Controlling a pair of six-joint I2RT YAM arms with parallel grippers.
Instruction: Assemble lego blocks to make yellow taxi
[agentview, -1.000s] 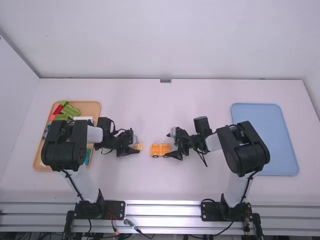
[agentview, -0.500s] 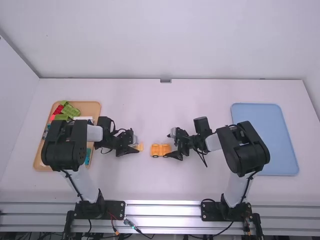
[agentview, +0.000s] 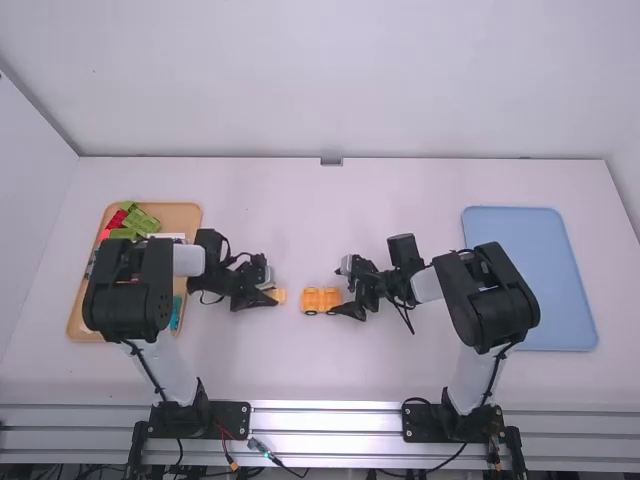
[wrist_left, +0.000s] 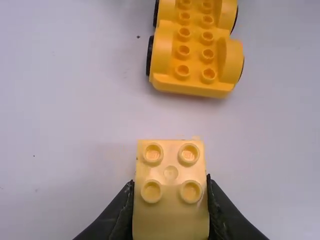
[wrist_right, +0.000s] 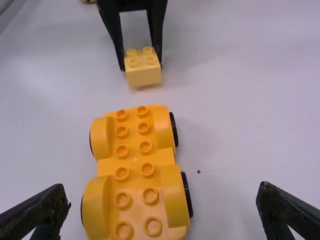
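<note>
We see a white table (agentview: 320, 220), with a blue tray (agentview: 540, 240) toward its right side and a light brown tray (agentview: 185, 215) on its left. The left arm partly covers our look into the brown tray, but we can make out green blocks (agentview: 142, 220), a red block (agentview: 116, 218) and a teal piece (agentview: 177, 312) in it.

Near the middle of the table lies the yellow-orange car base (wrist_right: 135, 167), studs up, with rounded fenders and black wheels (wrist_right: 186, 194) along its sides. At its right end we find the right gripper (agentview: 340, 291), its fingers spread wide and gripping nothing.

To the left of the base, a small gap away, is the left gripper (agentview: 272, 288). Its fingers are closed in on a pale yellow block (wrist_left: 170, 172) held between them, parted only by the block's width. We count four studs on top of that block, which is apart from the base; whether its underside touches the table, we cannot tell.
</note>
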